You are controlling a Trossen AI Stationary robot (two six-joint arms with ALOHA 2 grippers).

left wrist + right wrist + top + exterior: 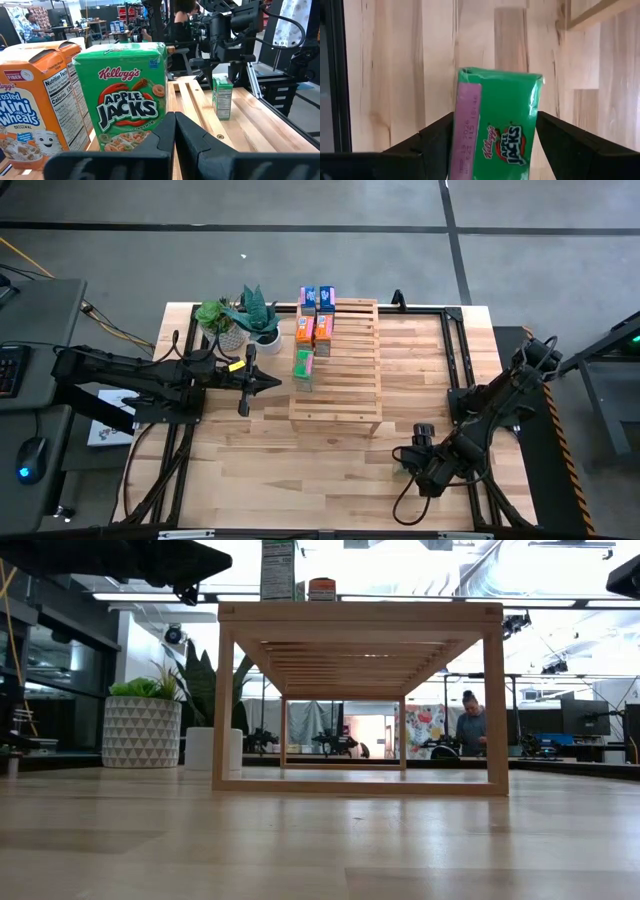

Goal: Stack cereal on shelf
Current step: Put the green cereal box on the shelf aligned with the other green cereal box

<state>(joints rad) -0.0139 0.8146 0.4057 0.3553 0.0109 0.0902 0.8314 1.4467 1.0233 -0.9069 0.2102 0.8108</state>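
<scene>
The light-wood slatted shelf stands mid-table. Five cereal boxes stand along its left edge: two blue, two orange and one green. My left gripper hovers shut just left of that green box, with an orange box beside it. My right gripper is near the table's near-right part, part open at the second green box, which also shows far off in the left wrist view. My right gripper has the green box between its two open fingers, one finger at the narrow side with the pink label, the other at the opposite side. It comes from above. The box stands upright; I cannot tell whether it is lifted clear of the tabletop.
Two potted plants stand left of the shelf's far end, close to my left arm. A black frame runs along the table's right side. Bare tabletop lies in front of the shelf. A person is in the room behind.
</scene>
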